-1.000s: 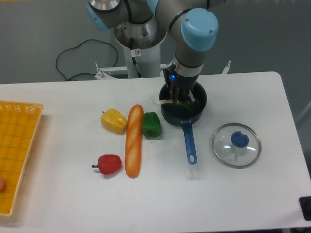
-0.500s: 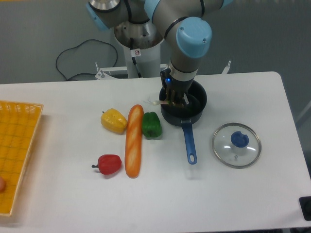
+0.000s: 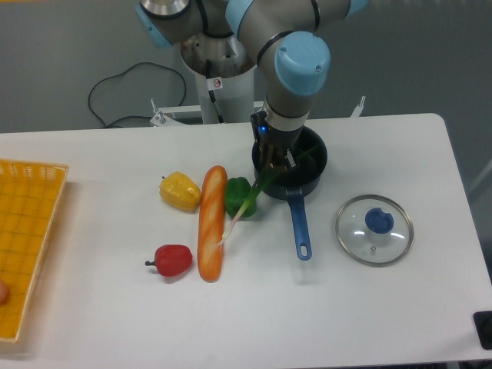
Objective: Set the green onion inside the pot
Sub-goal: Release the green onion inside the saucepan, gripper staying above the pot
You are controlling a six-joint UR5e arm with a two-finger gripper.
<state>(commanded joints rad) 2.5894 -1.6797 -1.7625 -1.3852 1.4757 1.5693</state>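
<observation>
The end effector [image 3: 278, 160] sits just above centre of the frame, at the left rim of the pot [image 3: 310, 164], with the arm's blue-capped wrist joint right above it. Its fingers are dark and blend into the black pot behind them, so whether they are apart, together or clamped on anything cannot be told.

The green onion [image 3: 254, 195] runs on a slant from the pot down to the lower left. Its dark green leaves lie at the pot's rim beside the end effector, and the stalk crosses over the green bell pepper [image 3: 237, 194]. Its whitish root end reaches the right side of the baguette [image 3: 211, 223]. Most of its length is outside the pot.

The pot stands on the white table [image 3: 92, 307], and its blue handle [image 3: 299, 227] points straight down the frame. To the right of the handle lies a round glass lid [image 3: 374, 230] with a blue knob, apart from the pot.

Left of the pot, the baguette lies nearly upright in the frame. A yellow bell pepper [image 3: 180, 191] is just left of its upper end, and a red bell pepper [image 3: 172, 260] is beside its lower end. A yellow basket [image 3: 29, 238] fills the left edge of the frame.
</observation>
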